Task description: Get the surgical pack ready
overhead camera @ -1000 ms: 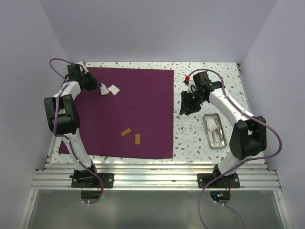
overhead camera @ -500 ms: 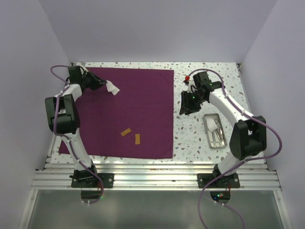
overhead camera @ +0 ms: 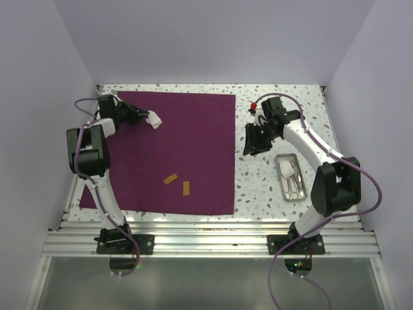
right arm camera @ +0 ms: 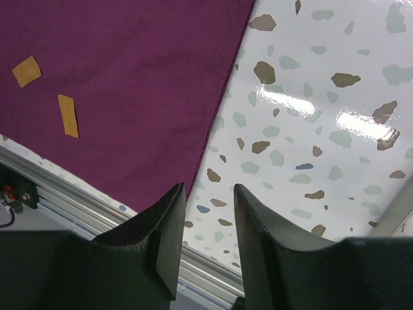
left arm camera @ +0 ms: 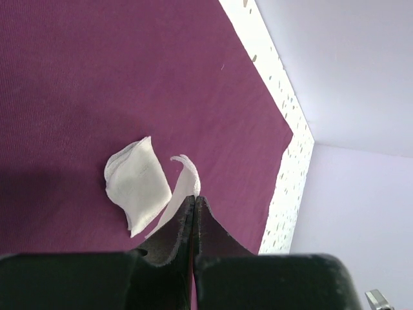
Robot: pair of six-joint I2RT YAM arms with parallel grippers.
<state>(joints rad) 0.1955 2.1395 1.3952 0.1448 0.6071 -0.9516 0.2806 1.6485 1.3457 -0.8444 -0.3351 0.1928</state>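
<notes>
Pinching white gauze [left arm camera: 184, 190] over the plum-purple cloth [overhead camera: 193, 148], the left gripper [left arm camera: 193, 199] seems mid-placement and probably must lower and release next; the right gripper [right arm camera: 208, 190] hangs empty, fingers apart.

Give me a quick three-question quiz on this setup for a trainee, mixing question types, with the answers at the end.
1. True or false: the purple cloth is folded into a bundle.
2. What does the left tool pinch? A) a syringe B) white gauze C) a glove
3. How many orange strips lie on the cloth?
Key: 1 false, it lies spread flat; 2 B; 3 two.
</notes>
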